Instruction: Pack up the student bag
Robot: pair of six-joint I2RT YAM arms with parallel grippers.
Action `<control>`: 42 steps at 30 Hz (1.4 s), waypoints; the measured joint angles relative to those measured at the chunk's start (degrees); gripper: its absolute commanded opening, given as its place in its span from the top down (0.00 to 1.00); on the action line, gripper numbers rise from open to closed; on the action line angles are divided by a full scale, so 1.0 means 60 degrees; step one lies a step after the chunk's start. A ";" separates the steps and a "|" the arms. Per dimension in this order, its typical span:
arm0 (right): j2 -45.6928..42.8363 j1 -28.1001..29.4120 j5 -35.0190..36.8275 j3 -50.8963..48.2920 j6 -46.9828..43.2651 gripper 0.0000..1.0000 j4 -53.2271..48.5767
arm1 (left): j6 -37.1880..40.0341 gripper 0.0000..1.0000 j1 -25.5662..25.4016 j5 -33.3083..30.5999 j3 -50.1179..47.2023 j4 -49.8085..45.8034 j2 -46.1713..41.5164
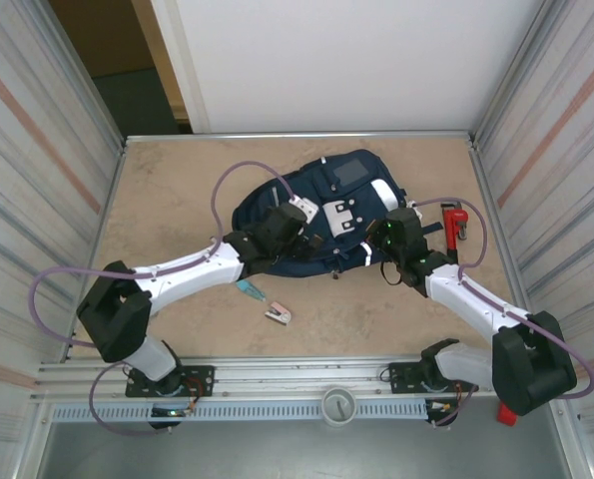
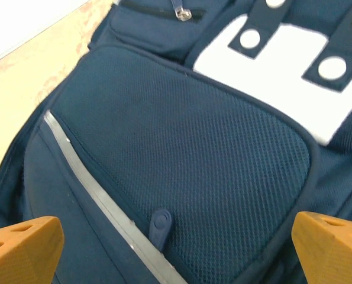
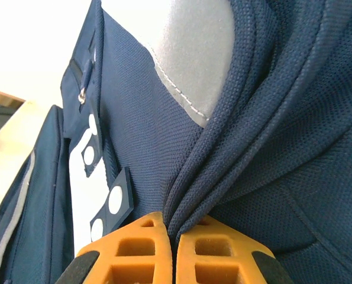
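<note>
The left arm (image 1: 177,269) and right arm (image 1: 476,299) cover the lower left part and right edge of the large navy blue fabric backpack (image 1: 341,180) in the top view. Two small items (image 1: 279,316) on the tan desk (image 1: 177,200) near it are too small to identify. The backpack lies flat mid-desk, showing white patches (image 2: 282,83), a mesh front pocket (image 2: 211,154) and a thin grey reflective stripe (image 2: 93,177). The left claw (image 2: 176,248) hangs over that pocket, fingers spread wide. The right claw (image 3: 176,248), pressed together, pinches a fold of backpack fabric.
</note>
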 measured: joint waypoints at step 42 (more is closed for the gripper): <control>0.0062 -0.0127 0.0055 0.0004 -0.0022 1.00 0.0084 | -0.1555 0.40 0.1701 0.3024 -0.1362 -0.1151 -0.0918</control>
